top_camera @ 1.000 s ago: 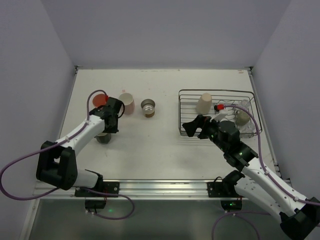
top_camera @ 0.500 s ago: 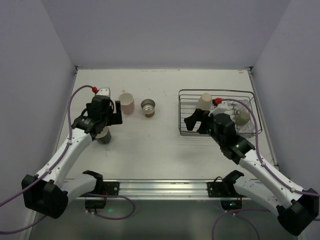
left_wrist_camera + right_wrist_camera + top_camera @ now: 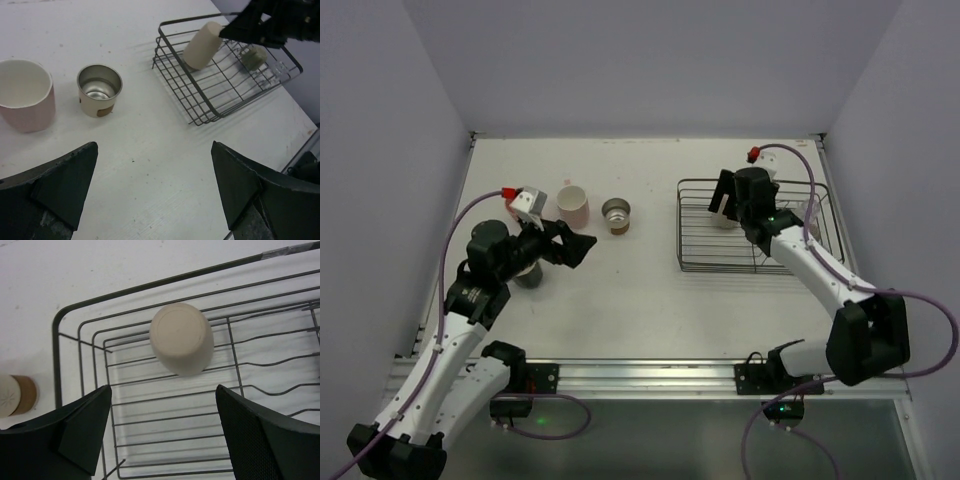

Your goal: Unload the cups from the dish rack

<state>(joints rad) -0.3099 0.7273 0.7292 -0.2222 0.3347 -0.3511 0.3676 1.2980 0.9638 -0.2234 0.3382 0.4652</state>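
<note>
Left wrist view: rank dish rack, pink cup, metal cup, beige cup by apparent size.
1. dish rack, by far the largest.
2. pink cup, close to the camera.
3. metal cup and beige cup look alike. The beige one lies farther off in the rack, so they are not ranked.

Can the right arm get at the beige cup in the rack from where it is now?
Probably yes. The right gripper hangs open over the dish rack, jaws spread wider than the beige cup, which sits bottom-up with nothing covering it.
</note>
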